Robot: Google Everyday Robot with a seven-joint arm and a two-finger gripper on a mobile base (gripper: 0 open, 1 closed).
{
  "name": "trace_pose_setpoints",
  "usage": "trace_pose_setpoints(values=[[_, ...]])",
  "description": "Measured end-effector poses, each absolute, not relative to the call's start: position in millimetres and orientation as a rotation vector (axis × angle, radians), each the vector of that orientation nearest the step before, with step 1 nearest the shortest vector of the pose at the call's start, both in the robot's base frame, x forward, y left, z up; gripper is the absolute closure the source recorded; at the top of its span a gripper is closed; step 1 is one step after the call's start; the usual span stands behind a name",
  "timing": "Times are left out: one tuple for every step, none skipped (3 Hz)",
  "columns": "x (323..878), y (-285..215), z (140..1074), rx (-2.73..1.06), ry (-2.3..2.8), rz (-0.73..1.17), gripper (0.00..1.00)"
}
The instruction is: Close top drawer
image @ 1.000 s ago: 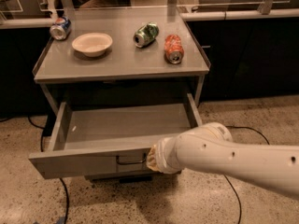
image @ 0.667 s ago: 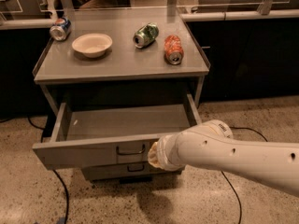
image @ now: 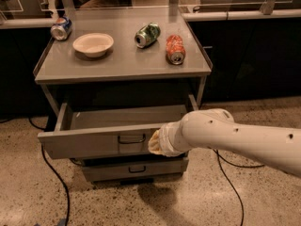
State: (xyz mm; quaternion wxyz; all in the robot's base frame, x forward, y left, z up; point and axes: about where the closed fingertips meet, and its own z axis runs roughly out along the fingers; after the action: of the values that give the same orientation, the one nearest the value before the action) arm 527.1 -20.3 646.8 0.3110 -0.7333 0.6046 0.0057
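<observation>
The top drawer is a wide grey metal drawer under the cabinet's top, pulled partway out, and its inside looks empty. Its flat front carries a small dark bar handle at the centre. My gripper is at the end of the white arm that comes in from the right. It sits against the drawer front just right of the handle. The arm's wrist leaves the fingertips in view.
On the cabinet top lie a white bowl, a blue can, a green can and a red can. A lower drawer sits below. Black cables trail on the floor on both sides.
The top drawer has slid back into the cabinet by a good part of its length, and my gripper has moved in with the front panel.
</observation>
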Motion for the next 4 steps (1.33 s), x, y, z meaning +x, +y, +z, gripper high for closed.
trace_pose_setpoints(values=[[533.3, -22.0, 635.7, -1.944, 1.593, 0.033, 1.00], [541.6, -23.9, 624.0, -1.962, 1.592, 0.038, 1.00], [553.6, -26.6, 610.4, -2.037, 1.588, -0.048, 1.00], [565.5, -24.3, 604.3, -2.090, 1.572, -0.114, 1.00]])
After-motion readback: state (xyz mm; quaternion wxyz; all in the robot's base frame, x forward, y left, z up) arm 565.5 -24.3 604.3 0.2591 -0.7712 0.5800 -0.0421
